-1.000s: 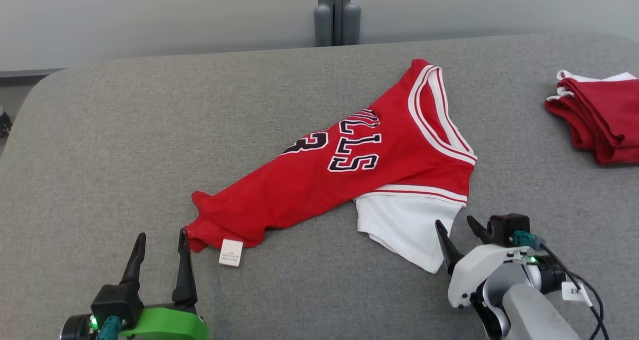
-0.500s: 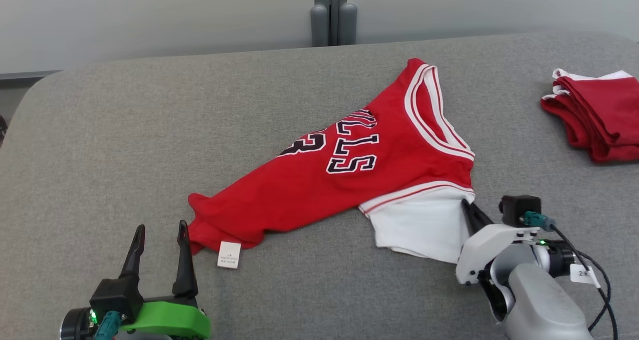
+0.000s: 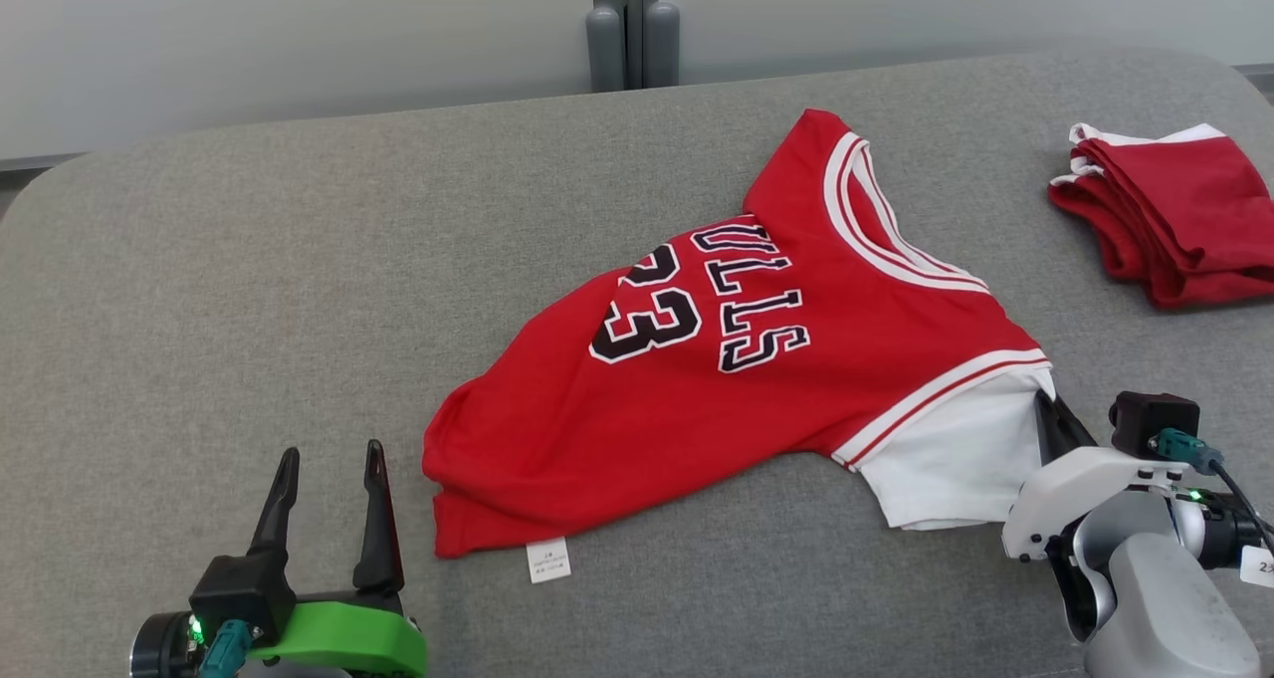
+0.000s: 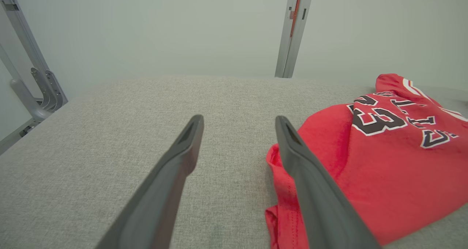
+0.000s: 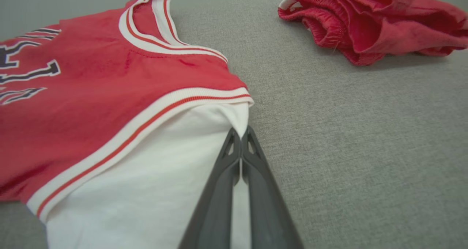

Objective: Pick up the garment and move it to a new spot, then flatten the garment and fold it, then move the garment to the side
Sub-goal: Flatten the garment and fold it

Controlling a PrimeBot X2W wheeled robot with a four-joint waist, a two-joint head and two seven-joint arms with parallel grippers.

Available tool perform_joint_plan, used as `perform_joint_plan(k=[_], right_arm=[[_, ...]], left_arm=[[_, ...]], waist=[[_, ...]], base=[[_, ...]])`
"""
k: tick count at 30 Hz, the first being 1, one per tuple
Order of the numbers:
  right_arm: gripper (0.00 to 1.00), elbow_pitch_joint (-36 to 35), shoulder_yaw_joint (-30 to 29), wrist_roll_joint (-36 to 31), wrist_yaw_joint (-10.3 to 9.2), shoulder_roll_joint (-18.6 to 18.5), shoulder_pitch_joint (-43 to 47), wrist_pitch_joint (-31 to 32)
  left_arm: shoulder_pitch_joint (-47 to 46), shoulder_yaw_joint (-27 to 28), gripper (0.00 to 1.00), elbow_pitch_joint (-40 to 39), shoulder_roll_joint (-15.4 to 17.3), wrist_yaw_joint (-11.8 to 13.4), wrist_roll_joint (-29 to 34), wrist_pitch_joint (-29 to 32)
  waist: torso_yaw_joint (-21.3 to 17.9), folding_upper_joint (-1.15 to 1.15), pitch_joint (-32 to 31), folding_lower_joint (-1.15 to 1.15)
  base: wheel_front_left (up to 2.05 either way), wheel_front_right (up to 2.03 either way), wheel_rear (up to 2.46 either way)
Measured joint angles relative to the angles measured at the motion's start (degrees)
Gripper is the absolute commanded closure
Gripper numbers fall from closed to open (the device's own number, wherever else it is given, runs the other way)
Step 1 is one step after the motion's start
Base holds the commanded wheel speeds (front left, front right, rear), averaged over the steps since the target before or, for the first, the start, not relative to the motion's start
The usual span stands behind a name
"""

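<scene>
So the garment is a red jersey lying diagonally across the middle of the table, a bit toward its right side, with the collar pointing at the far edge and the hem at the near edge. The right gripper has its fingers squeezed fully together on the edge of the white sleeve, right where it meets the striped red-and-white armhole band. You can see the cloth pinched between the tips in the right wrist view.

The left gripper is spread wide with nothing in it. It sits near the table's near left corner, and the jersey's hem is just beside its inner finger, with a small gap between them.

The jersey is a soft knit with ribbed white trim. It has a black "23" with white outlines and letters reading "ULLS", all sideways from here. There's a little white tag at the hem, but the print is too small to read. The table cover is grey woven fabric. A folded red pile sits by the far right edge.
</scene>
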Motion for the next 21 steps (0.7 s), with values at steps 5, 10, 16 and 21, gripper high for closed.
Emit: perform_joint_plan(k=[5, 10, 16, 21], right_arm=[[0.0, -2.4, -0.97, -0.85, 0.0, 1.05, 1.12, -2.44], [0.0, -7.35, -2.36, -1.98, 0.0, 1.87, 2.72, -4.86], [0.0, -16.05, 0.48, -0.9, 0.0, 2.78, 5.05, -5.46], [0.0, -22.72, 4.34, 0.42, 0.0, 2.98, 7.43, -5.65]], left_arm=[[-0.02, -1.0, 0.0, 0.08, 0.0, -0.02, -0.94, 0.0], [-0.39, -1.93, 0.0, -0.32, 0.0, 0.01, -2.49, 0.0], [-1.2, -2.77, 0.0, -0.74, -0.01, 0.59, -4.25, 0.0], [-1.1, -3.93, 0.0, -0.73, -0.02, 1.67, -5.68, 0.0]], waist=[[-0.16, 0.0, -0.63, 0.0], [-0.43, 0.0, -1.87, 0.0], [-1.23, 0.0, -3.61, 0.0], [-2.09, 0.0, -4.91, 0.0]], base=[[0.0, 0.0, 0.0], [0.0, 0.0, 0.0], [0.0, 0.0, 0.0], [0.0, 0.0, 0.0]])
